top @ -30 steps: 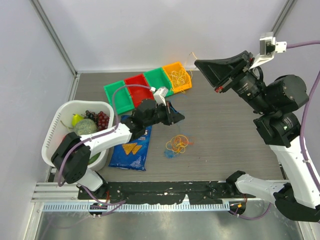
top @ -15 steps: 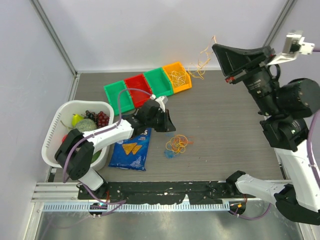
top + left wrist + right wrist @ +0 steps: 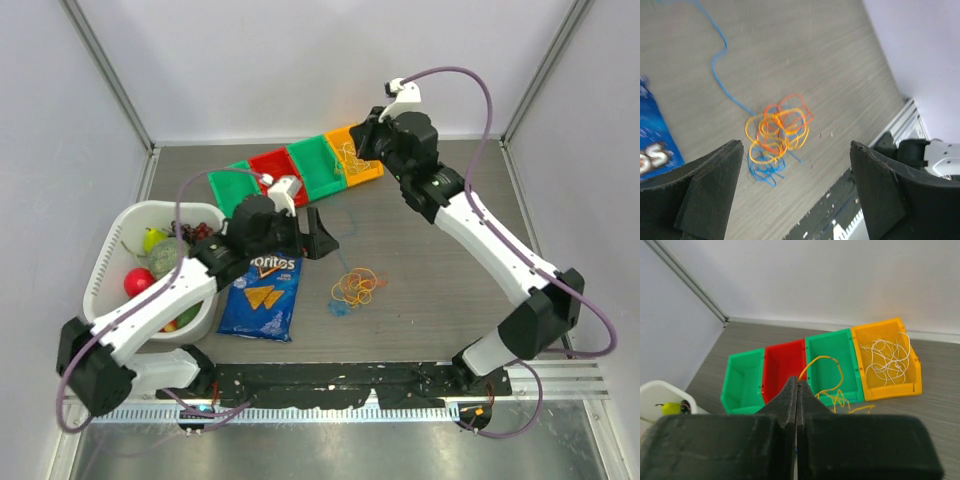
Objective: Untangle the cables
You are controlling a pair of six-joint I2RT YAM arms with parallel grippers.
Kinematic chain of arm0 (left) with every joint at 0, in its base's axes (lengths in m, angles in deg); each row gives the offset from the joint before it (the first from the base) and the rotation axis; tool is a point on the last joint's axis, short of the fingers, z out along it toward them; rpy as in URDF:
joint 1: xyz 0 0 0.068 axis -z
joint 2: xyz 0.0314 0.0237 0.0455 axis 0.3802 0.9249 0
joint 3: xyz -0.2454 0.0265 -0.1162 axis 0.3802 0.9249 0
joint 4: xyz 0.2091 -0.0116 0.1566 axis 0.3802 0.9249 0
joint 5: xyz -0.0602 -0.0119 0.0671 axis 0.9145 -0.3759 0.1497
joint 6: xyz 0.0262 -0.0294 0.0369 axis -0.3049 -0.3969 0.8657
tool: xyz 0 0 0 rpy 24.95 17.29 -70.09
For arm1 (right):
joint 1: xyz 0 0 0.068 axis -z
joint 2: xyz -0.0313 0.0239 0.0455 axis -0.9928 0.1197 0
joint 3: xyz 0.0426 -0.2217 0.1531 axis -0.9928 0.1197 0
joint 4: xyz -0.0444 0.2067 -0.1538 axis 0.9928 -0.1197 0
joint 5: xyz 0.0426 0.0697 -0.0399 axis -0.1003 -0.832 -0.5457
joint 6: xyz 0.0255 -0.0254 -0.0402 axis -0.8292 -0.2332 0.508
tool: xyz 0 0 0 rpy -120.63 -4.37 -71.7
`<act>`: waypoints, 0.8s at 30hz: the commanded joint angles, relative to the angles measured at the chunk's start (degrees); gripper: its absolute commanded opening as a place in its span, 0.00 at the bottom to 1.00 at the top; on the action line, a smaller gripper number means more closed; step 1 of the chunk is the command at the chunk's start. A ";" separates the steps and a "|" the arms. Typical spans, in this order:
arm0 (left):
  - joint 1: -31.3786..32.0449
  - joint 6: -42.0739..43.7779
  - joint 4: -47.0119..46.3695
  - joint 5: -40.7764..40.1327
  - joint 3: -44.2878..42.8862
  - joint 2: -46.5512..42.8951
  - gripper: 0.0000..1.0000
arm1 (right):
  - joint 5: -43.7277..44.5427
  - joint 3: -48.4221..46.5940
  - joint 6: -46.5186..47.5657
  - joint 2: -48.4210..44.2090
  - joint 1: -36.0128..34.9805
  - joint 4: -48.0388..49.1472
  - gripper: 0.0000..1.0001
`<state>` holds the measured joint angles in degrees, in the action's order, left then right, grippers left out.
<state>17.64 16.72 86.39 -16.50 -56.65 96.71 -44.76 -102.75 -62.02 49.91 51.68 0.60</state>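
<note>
The cables (image 3: pixel 355 288) lie in a small orange, yellow and blue tangle on the grey table (image 3: pixel 450 300), a little right of the blue chip bag (image 3: pixel 262 295). One blue strand (image 3: pixel 717 65) trails away from the heap. The left gripper (image 3: pixel 318 235) hangs just far-left of the tangle, fingers spread wide with nothing between them. At the far side, the right gripper (image 3: pixel 797 385) is pinched tight on a yellow strand (image 3: pixel 832 365) – it loops over a green bin (image 3: pixel 832 347), beside the orange bin (image 3: pixel 887 335) holding white strands (image 3: pixel 885 357).
</note>
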 commanded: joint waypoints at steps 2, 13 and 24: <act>-0.87 10.63 5.55 -13.85 -9.80 -8.35 0.94 | 0.78 -1.99 1.80 3.83 0.59 8.24 0.01; -2.81 26.89 -9.03 -29.77 -15.62 -7.66 0.99 | -0.72 -6.81 1.46 19.12 0.59 15.62 0.01; -4.48 26.38 -12.03 -31.19 -4.54 -11.96 0.99 | -1.77 -16.22 1.46 34.41 0.59 18.80 0.01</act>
<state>13.49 42.25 78.34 -46.25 -61.18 87.88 -45.81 -113.11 -60.53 80.03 52.25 15.03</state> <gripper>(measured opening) 0.987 0.023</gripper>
